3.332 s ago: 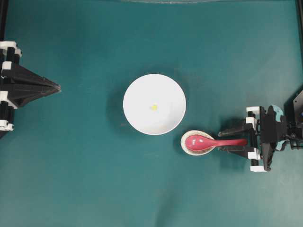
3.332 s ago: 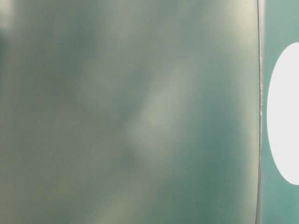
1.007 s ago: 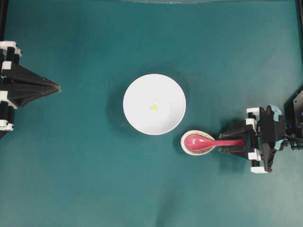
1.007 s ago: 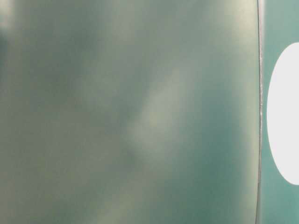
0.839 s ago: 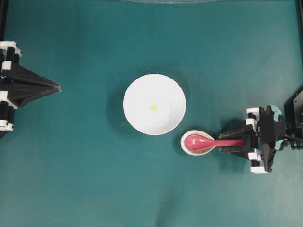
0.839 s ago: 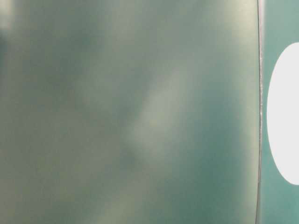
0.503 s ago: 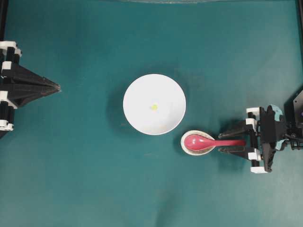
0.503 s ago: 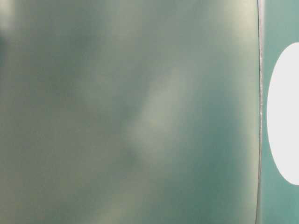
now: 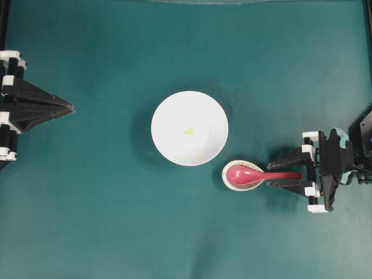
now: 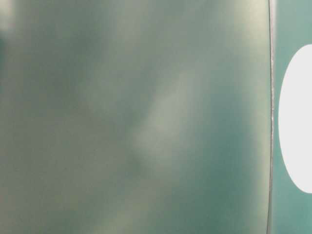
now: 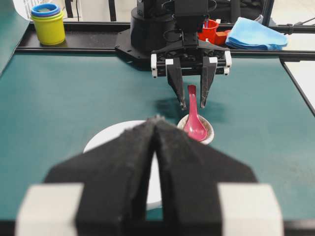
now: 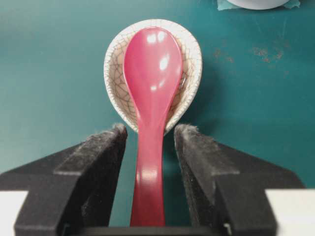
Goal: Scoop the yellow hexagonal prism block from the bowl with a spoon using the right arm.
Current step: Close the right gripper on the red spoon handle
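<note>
Straddling the spoon point(image 12: 147, 128) handle: right gripper point(image 12: 150, 135) jaws apart, one pad each side, gap visible both sides, no grip. Scoop sits just ahead of the fingertips in the speckled spoon rest point(image 12: 189, 64) on the worktop point(image 9: 116, 221). Bowl point(image 9: 174, 110) lies further ahead, yellow hexagonal prism block point(image 9: 189, 132) inside. Left gripper point(image 11: 156, 123) pressed closed, well apart.

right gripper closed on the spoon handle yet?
No: in the right wrist view the right gripper straddles the spoon handle, with a gap showing between the handle and each of the fingers.
</note>
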Controlling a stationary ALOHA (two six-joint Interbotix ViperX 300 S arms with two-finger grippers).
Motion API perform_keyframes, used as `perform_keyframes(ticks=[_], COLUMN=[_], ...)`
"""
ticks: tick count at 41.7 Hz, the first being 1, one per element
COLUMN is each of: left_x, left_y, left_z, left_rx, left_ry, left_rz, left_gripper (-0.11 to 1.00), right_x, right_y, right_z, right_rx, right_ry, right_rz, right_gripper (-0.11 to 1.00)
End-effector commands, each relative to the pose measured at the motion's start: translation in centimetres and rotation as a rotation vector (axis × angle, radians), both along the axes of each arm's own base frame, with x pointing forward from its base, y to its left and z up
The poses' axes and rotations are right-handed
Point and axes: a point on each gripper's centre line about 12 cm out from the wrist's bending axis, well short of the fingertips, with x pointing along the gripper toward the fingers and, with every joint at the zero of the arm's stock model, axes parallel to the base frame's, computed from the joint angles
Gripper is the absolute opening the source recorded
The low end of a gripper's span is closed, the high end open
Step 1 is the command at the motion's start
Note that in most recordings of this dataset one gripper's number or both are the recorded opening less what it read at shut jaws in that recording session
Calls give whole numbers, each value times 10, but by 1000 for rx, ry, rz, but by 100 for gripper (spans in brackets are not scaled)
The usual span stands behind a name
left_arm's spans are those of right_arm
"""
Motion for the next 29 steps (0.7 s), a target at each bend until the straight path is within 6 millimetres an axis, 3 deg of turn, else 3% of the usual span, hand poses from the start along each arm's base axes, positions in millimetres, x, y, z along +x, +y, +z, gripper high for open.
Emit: perform_keyframes(ticks=[1,29], left_x=[2,2], left_y=[0,0], left_z=[11,12], left_rx=[3,3], left_ry=[-31,-29], left_rz=[0,0], left_gripper=[3,3], right_x=[3,2], right_y=[1,0], right_z=[6,4], right_rx=[14,14], right_ry=[-22,-7], right_rz=[-4,-6], right_gripper=[49,45])
